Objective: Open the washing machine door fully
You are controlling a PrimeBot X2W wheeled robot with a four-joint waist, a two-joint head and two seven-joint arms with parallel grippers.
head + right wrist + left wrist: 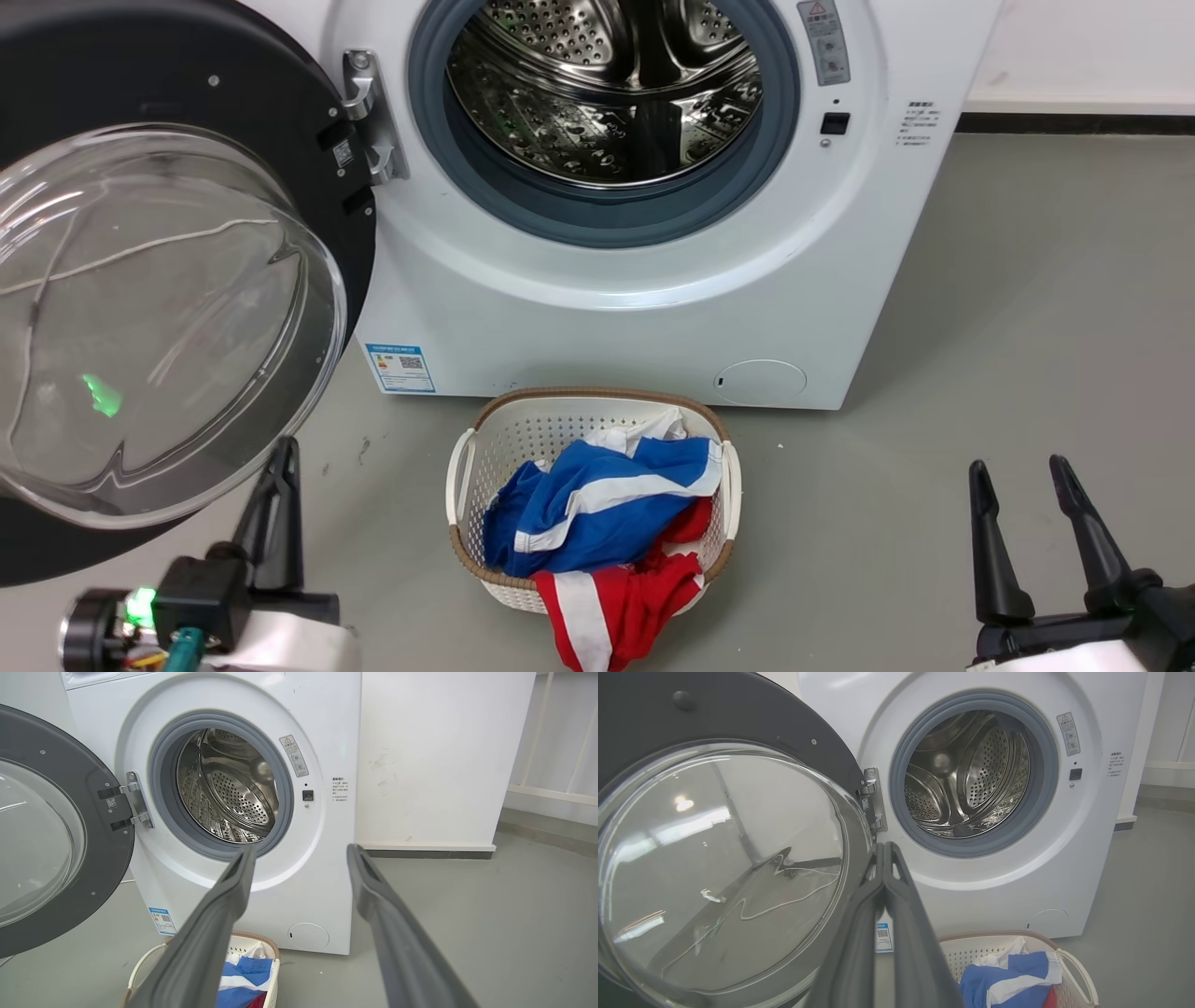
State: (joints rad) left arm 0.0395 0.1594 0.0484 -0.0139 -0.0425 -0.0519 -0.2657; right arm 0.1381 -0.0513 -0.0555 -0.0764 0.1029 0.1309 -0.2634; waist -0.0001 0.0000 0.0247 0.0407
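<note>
The washing machine door point(159, 308) point(724, 868) point(51, 849) is a big black-rimmed round door with a bulging clear glass bowl. It stands swung wide to the left on its steel hinge point(369, 117), leaving the steel drum point(607, 84) bare. My left gripper point(280, 457) point(885, 851) is shut with nothing in it, just below and to the right of the door's lower rim, apart from it. At the lower right, my right gripper point(1018, 471) point(301, 854) is open and empty above the floor.
A white laundry basket point(467, 457) with blue, white and red clothes stands on the grey floor right in front of the white machine point(653, 327). A small round white flap point(759, 383) sits low on the machine's front. A white wall point(444, 765) rises to the right.
</note>
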